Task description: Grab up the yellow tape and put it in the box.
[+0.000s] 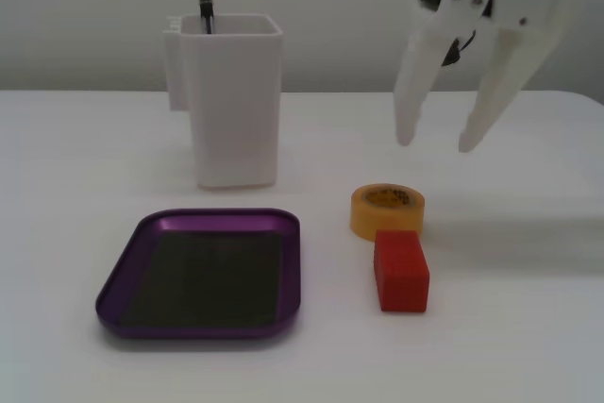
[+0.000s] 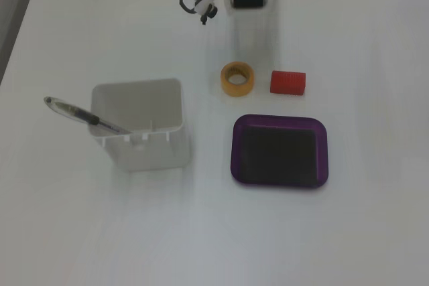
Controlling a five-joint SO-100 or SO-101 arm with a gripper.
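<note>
Yellow tape (image 1: 387,209) lying flat on table (image 1: 528,346), beside red block (image 1: 401,270), right of purple box (image 1: 200,274). Gripper (image 1: 436,143) hanging above tape, jaws spread, holding nothing. White container (image 1: 231,101) holding pen (image 2: 80,116), standing behind box.

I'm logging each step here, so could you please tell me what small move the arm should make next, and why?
Probably lower the gripper toward the yellow tape, shifting slightly left in this fixed view. The fingers are spread and empty, hanging above and behind the roll, which lies flat beside the red block; the box is empty.
</note>
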